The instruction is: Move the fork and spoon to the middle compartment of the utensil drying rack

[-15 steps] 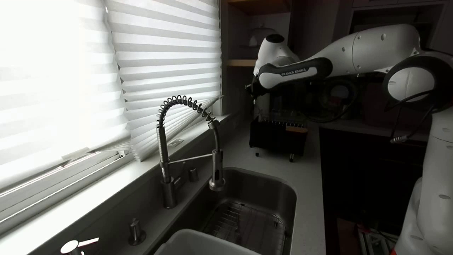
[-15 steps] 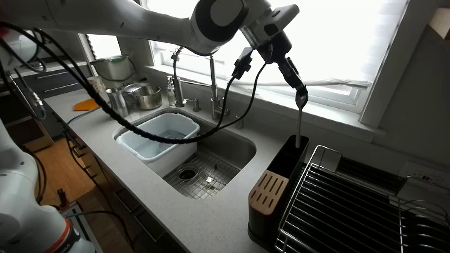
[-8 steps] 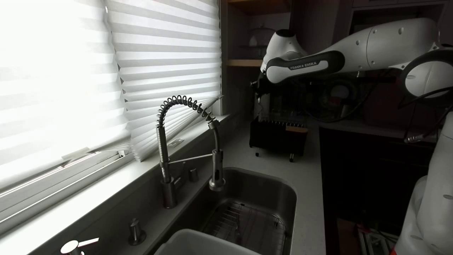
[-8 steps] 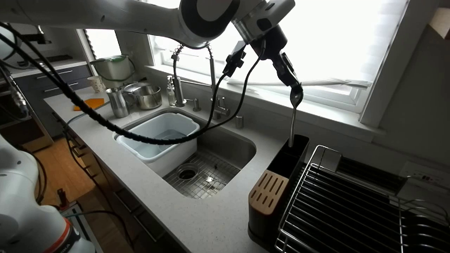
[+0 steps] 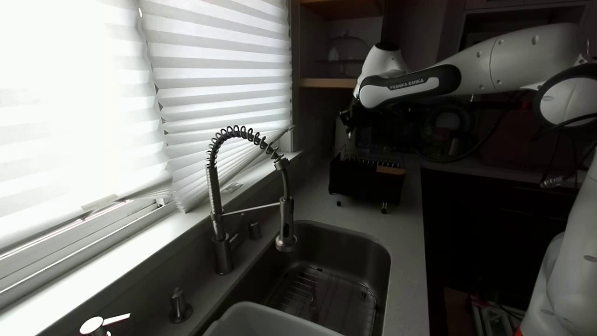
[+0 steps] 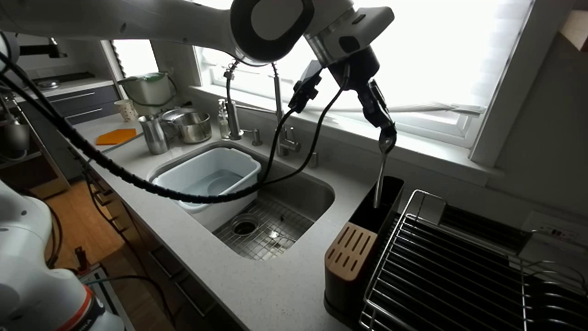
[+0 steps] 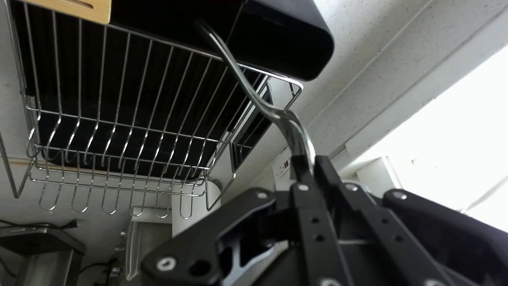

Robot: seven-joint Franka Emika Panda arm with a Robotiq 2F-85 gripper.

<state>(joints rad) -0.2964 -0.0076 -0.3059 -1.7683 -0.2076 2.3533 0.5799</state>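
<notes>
Utensil in tool — both fingertips distinct only in wrist view

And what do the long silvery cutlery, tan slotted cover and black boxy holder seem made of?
Long silvery cutlery: probably polished steel, from bright highlights. Tan slotted cover: likely matte wood or bamboo, warm in colour. Black boxy holder: perhaps satin plastic, given its soft sheen.
</notes>
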